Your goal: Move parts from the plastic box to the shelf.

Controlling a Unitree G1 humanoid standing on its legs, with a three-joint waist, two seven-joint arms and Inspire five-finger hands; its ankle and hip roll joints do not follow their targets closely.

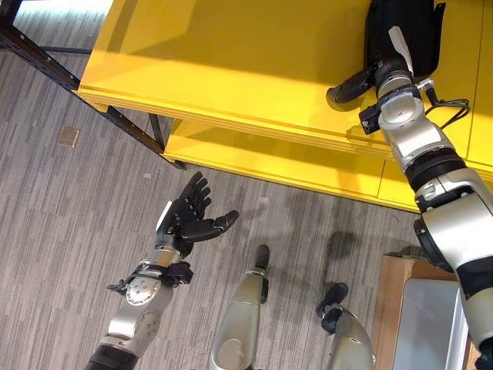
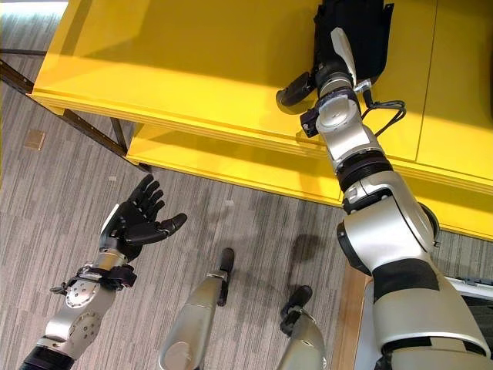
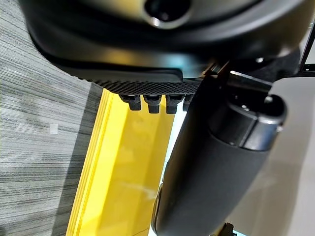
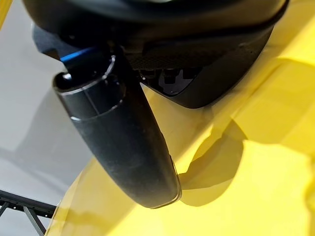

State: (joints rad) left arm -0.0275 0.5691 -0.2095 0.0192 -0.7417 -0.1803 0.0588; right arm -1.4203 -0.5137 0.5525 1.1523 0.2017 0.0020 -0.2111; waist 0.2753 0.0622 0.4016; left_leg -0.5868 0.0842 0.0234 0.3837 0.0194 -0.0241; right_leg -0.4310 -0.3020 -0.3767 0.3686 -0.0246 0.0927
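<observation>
i read the scene from the nearest point outward. nearest to me, beside the right arm at the lower right of the head views, i see the corner of a grey plastic box (image 1: pixel 431 324) resting on a light wooden surface (image 1: pixel 391 308); i cannot tell what it contains.

the left hand (image 1: pixel 187 220) is held over the grey carpet floor (image 1: pixel 69 223), palm turned inward, fingers spread and straight, thumb stretched out to the side. it holds nothing. in the left wrist view the thumb (image 3: pixel 216 172) stands out in front of the row of fingers, and past them i see the edge of the yellow shelf (image 3: pixel 123 167) with the floor beside it.

a small tan square (image 1: pixel 68 136) lies on the floor, well out past the left hand toward the left.

farther out, the yellow shelf (image 1: pixel 231 69) runs across the top of the head views, with a lower yellow board (image 1: pixel 254 158) under its front edge and a dark metal frame (image 1: pixel 46 62) at its left end.

the right hand (image 2: pixel 339 35) is the farthest item. the right arm reaches up over the shelf surface, and the hand lies on a black part (image 2: pixel 370 38) that sits on the shelf. the thumb (image 2: pixel 294 89) points away to the left, near the shelf surface. in the right wrist view the thumb (image 4: pixel 123 142) hangs just above the yellow surface. the fingers are hidden against the black part, so i cannot tell whether that hand grips it or has let go.
</observation>
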